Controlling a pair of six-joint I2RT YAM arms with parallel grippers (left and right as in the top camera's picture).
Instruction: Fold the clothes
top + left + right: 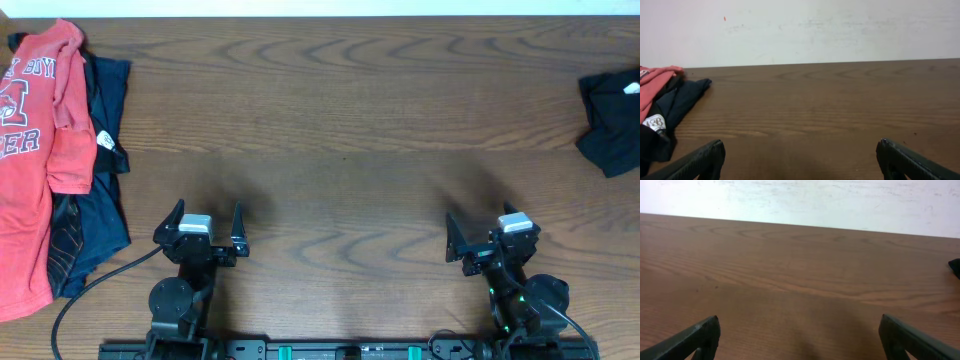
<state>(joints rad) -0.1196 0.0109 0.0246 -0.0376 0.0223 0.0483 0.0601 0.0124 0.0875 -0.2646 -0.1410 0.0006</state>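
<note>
1. Coral-red T-shirt (30,170), soft, rumpled and unfolded, lies at the far left of the wood-grained tabletop (340,120), over a dark navy garment (105,200); folding is not yet begun.
2. Left pincer (207,225): spread wide, empty.
3. Right pincer (480,238): spread wide, empty.
4. Black crumpled cloth (612,120), far right.

A dark brown wooden surface (800,265) with wavy grain is filling most of the view. It is running back to a scuffed white wall (800,200) along the far side. The right claw (800,340) is facing that wall with its jaws spread wide and only bare wood showing between them. Its two black fingers (702,332) are poking in at the near left and near right corners. A small black scrap of cloth (955,268) is peeking in at the right edge, well apart from the claw.
</note>
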